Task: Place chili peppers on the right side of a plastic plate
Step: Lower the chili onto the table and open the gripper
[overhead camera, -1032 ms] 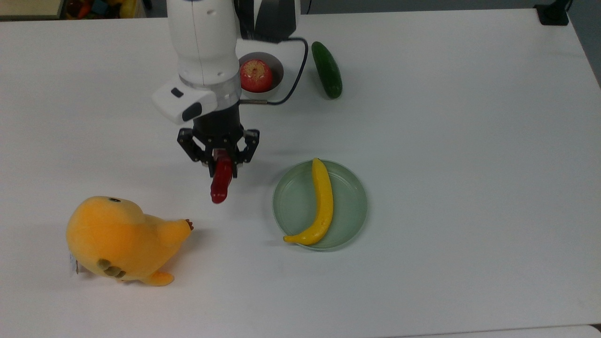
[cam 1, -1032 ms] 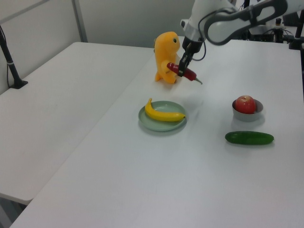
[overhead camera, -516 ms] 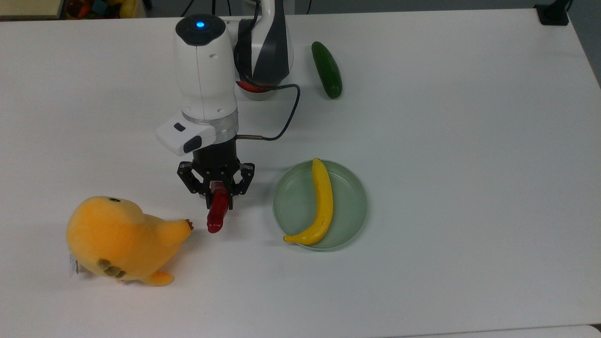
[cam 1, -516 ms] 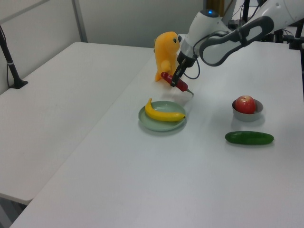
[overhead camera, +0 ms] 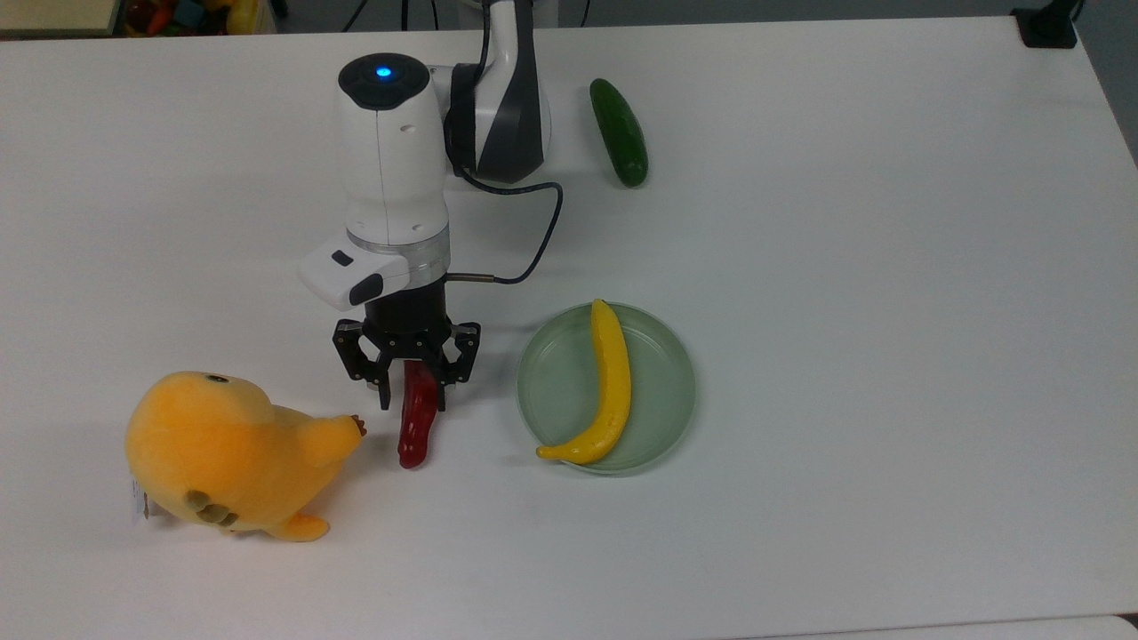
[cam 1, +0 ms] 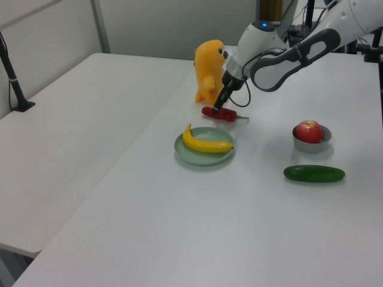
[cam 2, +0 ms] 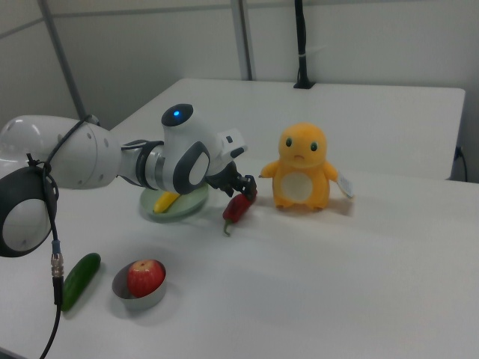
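The dark-red chili pepper (overhead camera: 416, 431) lies on the white table, between the plush toy and the plate in the top view. It also appears flat on the table as the chili pepper (cam 1: 218, 113) and the chili pepper (cam 2: 236, 209). My gripper (overhead camera: 413, 398) points down at a slant over its stem end, open, with a finger on each side and a small gap showing. The stem end is hidden under the gripper in the top view. The pale green plastic plate (overhead camera: 662, 356) sits to the top view's right of the chili, a short gap away, and holds a yellow banana (overhead camera: 612, 382).
An orange plush toy (overhead camera: 227, 453) lies close to the chili's tip on the top view's left. A dark green cucumber (overhead camera: 620, 132) lies at the far side. A grey bowl (cam 1: 310, 143) holds a red apple (cam 1: 309, 131) near the cucumber.
The gripper came down and toward the table's near edge in the top view with the chili. The chili now rests flat on the table and the fingers have spread off it.
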Tool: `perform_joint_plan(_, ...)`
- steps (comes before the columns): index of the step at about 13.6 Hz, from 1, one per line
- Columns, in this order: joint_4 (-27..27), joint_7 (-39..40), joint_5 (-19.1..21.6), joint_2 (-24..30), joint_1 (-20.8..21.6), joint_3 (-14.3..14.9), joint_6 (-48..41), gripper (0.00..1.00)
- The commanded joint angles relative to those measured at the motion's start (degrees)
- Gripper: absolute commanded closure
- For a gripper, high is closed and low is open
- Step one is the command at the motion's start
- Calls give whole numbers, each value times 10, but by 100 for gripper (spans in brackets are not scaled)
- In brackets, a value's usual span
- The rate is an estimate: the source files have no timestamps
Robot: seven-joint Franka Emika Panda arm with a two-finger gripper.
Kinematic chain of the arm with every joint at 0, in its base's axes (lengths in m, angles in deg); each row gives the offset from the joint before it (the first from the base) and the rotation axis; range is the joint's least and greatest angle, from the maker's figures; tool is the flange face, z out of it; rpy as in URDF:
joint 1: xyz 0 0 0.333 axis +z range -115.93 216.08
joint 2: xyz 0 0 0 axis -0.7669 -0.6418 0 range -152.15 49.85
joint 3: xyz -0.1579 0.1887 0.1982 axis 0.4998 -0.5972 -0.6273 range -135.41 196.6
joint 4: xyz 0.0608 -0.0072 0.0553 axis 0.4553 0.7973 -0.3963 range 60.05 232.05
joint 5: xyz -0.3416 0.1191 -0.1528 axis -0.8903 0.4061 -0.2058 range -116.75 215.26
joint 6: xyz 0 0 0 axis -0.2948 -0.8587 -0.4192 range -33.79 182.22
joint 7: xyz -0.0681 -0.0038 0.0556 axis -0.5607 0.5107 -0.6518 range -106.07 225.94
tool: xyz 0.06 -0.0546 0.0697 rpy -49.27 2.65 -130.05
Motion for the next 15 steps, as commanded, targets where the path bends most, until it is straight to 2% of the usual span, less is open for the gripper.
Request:
perform_joint_plan(1, -10, -12, -8, -9, -2, -4, 11, 0)
perform_joint_plan(5, -10, -12, -1, 3, -6, -7, 10, 0)
perform_joint_plan(9, 10, -13, 2, 58, -6, -10, -9, 0)
perform_joint_plan(15, 9, -17, 2, 155, 1, -11, -201, 0)
